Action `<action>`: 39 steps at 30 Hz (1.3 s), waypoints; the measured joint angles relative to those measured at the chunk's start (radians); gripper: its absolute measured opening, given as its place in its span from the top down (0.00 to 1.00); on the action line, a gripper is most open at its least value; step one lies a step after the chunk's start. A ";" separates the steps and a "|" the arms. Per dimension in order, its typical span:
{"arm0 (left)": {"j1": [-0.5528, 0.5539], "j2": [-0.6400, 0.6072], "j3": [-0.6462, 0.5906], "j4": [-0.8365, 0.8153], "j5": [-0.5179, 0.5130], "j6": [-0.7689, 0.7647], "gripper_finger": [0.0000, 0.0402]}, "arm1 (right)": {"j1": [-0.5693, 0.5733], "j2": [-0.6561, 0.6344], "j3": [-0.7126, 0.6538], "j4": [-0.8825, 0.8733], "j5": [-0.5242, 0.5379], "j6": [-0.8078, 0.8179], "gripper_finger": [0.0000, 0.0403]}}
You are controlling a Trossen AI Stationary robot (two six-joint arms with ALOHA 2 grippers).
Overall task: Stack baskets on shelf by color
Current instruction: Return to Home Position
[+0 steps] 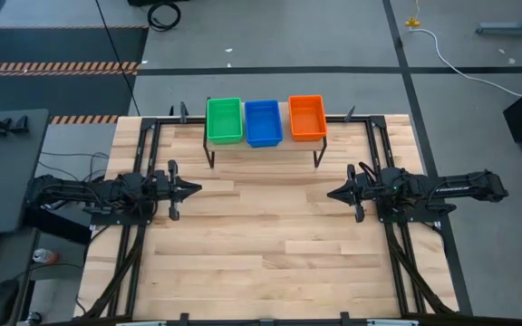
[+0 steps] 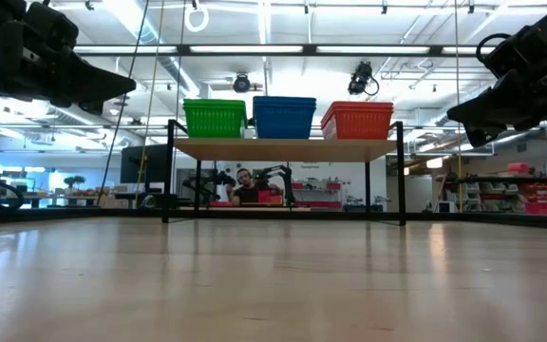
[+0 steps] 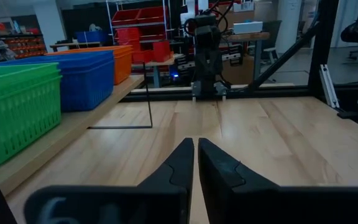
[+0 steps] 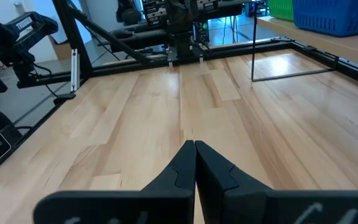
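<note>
The overhead camera is looking straight down, the low one level across, both sharing the light-plank, black-legged shelf.

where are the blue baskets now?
High and low views: blue baskets sit centred on the shelf, green baskets on the left-arm side, orange baskets on the right-arm side.

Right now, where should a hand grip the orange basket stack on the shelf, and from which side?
Probably the rim of the orange stack, on its outer wall away from the blue stack, coming down from above with the right hand: the top is open and that wall stands free.
</note>
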 joint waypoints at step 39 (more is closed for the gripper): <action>0.000 0.000 0.000 0.000 0.000 0.000 0.93 | 0.000 0.000 0.000 0.000 0.000 0.000 0.97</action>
